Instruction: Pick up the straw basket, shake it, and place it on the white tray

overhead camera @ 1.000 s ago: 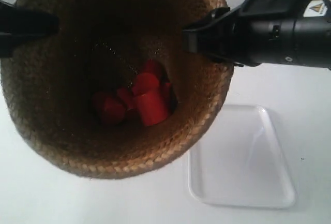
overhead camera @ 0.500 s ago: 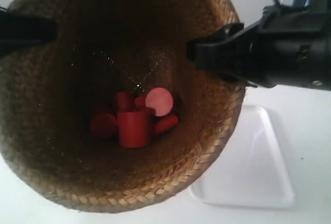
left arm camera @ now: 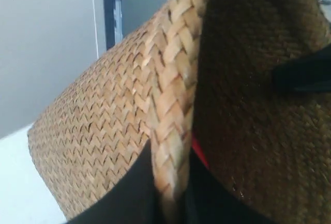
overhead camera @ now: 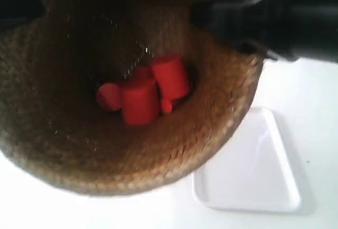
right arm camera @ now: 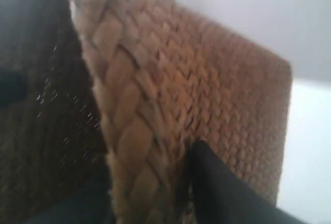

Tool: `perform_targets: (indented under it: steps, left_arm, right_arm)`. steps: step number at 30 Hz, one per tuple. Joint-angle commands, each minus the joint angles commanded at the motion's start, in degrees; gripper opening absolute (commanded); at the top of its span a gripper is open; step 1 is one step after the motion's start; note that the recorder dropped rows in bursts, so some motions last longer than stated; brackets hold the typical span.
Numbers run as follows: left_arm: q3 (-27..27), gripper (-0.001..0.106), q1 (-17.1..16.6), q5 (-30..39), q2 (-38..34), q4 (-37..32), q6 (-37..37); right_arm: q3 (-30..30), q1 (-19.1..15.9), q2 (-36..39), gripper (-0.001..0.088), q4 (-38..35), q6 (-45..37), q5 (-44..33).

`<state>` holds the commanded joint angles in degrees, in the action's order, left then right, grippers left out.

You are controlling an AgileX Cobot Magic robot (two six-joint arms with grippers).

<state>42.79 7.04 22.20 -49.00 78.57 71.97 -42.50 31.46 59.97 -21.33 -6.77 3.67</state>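
Observation:
The straw basket hangs in the air close to the exterior camera, blurred, and fills most of that view. Several red cylinder pieces lie in its dark bottom. The arm at the exterior view's left and the arm at the exterior view's right each clamp opposite sides of the rim. My left gripper is shut on the braided rim, one finger inside and one outside. My right gripper pinches the rim the same way. The white tray lies on the table below, partly hidden by the basket.
A white tabletop surrounds the tray. A pale wall with a dark vertical strip stands behind the basket in the left wrist view.
The basket has come nearer the exterior camera and shifted upward, now motion-blurred. The red pieces have tumbled to new positions inside. Both grippers stay clamped on the rim.

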Motion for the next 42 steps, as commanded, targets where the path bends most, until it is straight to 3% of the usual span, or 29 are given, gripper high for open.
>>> perform_targets:
  steps: [2, 5, 7, 10, 13, 15, 17, 19, 21, 23, 26, 27, 29, 31, 33, 36, 39, 40, 42]
  left_arm:
    - [-0.52, 0.000, 0.12, -0.56, -2.12, 0.10, -1.47]
    - [3.91, 0.000, 0.25, 12.54, 0.67, -4.12, -2.16]
    - [6.14, 0.000, 0.25, 15.71, 3.34, -5.34, -4.55]
    - [4.56, 0.000, 0.25, 11.10, 4.95, -5.86, -5.86]
    - [-0.88, 0.000, 0.25, 1.79, 0.89, -6.01, -3.88]
    - [-1.05, 0.000, 0.25, 1.31, -0.02, -7.03, -5.72]
    - [1.68, 0.000, 0.25, 7.71, 2.75, -7.14, -7.93]
    - [4.88, 0.000, 0.25, 12.17, 5.58, -5.90, -8.37]
    - [5.73, 0.000, 0.25, 14.11, 7.27, -4.11, -8.37]
    - [3.31, 0.000, 0.25, 10.84, 7.18, -6.14, -7.32]
    - [-2.52, 0.000, 0.25, 0.24, 1.91, -3.28, -5.28]
    - [-2.84, 0.000, 0.25, -0.42, 0.91, -3.28, -4.86]
    - [-0.98, 0.000, 0.25, 4.58, 1.81, -3.28, -6.36]
    - [2.47, 0.000, 0.25, 11.39, 4.70, -3.65, -6.31]
    - [5.04, 0.000, 0.25, 15.98, 7.87, -2.81, -8.38]
    - [2.94, 0.000, 0.25, 11.98, 9.10, -2.41, -8.16]
    - [-3.92, 0.000, 0.25, -1.68, 3.58, -0.18, -3.88]
    - [-4.75, 0.000, 0.25, -3.08, 2.16, -0.18, -3.34]
    - [-2.64, 0.000, -0.03, 2.56, 2.74, -0.34, -6.79]
  right_arm:
    - [0.07, -1.87, 3.39, 0.0000, -0.56, 0.17, -0.81]
    - [-4.25, -1.57, -0.41, 0.0000, -1.89, 2.15, -12.77]
    - [-4.94, -0.42, -5.18, 0.0000, -2.47, 2.15, -14.12]
    - [-2.13, 0.46, -9.17, 0.0000, -0.71, 0.70, -8.01]
    - [4.28, -0.83, -2.81, 0.0000, -0.01, -2.11, 3.94]
    - [3.94, -2.35, -1.05, 0.0000, -3.58, 3.31, 0.74]
    - [0.90, -2.14, -5.01, 0.0000, -4.54, 7.22, -8.29]
    - [-1.46, -1.22, -10.67, 0.0000, -4.41, 4.96, -12.40]
    - [-1.31, -0.65, -16.14, 0.0000, -4.29, 2.80, -11.13]
    - [1.57, -0.80, -17.24, 0.0000, -3.21, -1.64, -7.81]
    - [7.84, -1.90, -9.57, 0.0000, -3.21, -2.26, 0.82]
    - [8.15, -2.21, -7.47, 0.0000, -3.21, -2.26, 0.74]
    - [5.61, -2.51, -6.87, 0.0000, -4.28, -0.40, -8.00]
    - [0.96, -2.10, -11.02, 0.0000, -4.54, -0.39, -17.90]
    - [-1.83, -1.26, -15.48, 0.0000, -4.63, -0.39, -22.20]
    - [0.25, -1.13, -17.94, 0.0000, -3.32, -0.78, -15.24]
    - [6.47, -1.52, -9.96, 0.0000, -3.00, -2.17, 1.09]
    - [6.45, -1.68, -7.48, 0.0000, -3.00, -2.30, 2.04]
    - [2.02, -1.81, -8.29, 0.0000, -4.14, 0.43, -4.28]
